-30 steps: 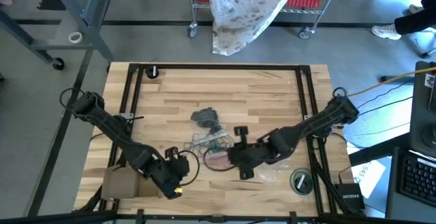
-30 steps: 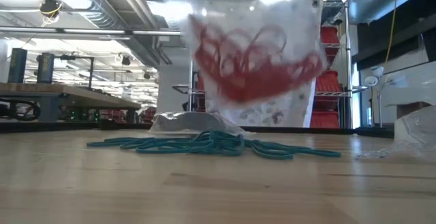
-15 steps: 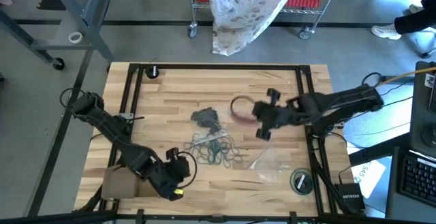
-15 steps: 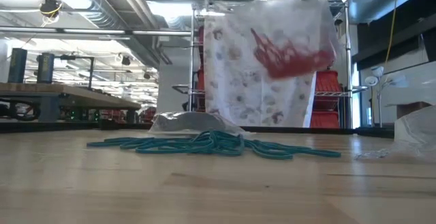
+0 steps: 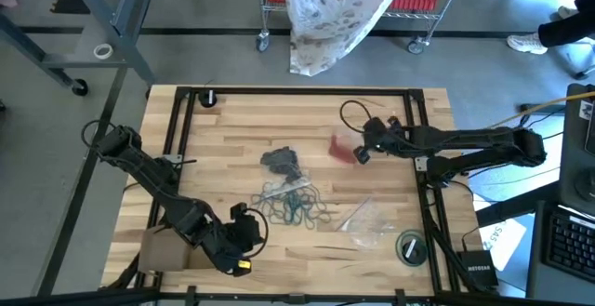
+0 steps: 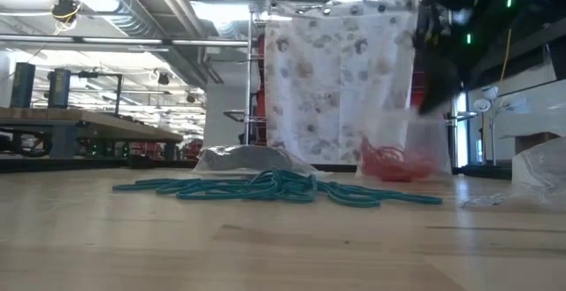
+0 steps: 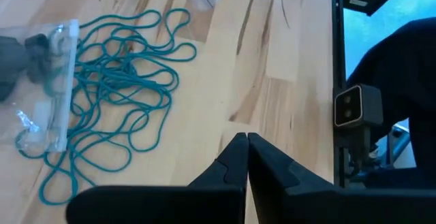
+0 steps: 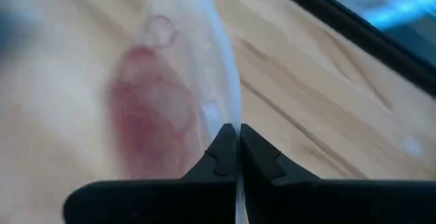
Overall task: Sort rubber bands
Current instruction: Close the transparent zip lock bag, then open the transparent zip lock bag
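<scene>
My right gripper (image 5: pixel 364 146) is over the far right part of the table, shut on a clear bag of red rubber bands (image 5: pixel 342 148), which shows in the low view as the red bands' bag (image 6: pixel 393 162). A loose pile of teal rubber bands (image 5: pixel 296 206) lies mid-table, also plain in the left wrist view as a teal pile (image 7: pixel 109 81). A clear bag with dark grey bands (image 5: pixel 281 161) lies just beyond it. My left gripper (image 5: pixel 244 243) waits shut near the table's near left edge, touching nothing. My right gripper pinches the clear bag by its top edge (image 8: pixel 230 118) between the two shut fingers, coming slanting from above and from the table's right. The bag hangs below the fingers, and its lower end with the red bands (image 6: pixel 389 172) is down at the table top.
Empty clear bags (image 5: pixel 367 222) lie near the right near corner beside a tape roll (image 5: pixel 410 246). A cardboard piece (image 5: pixel 160 250) sits at the near left corner. A black frame (image 5: pixel 418 120) runs around the table. Bare wood shows on the left half.
My right gripper has carried the bag of red bands from the near middle of the table up and toward the far right, then lowered it until its lower end came down to the table. The teal pile has stayed put, and the left arm has shifted and risen a little.
</scene>
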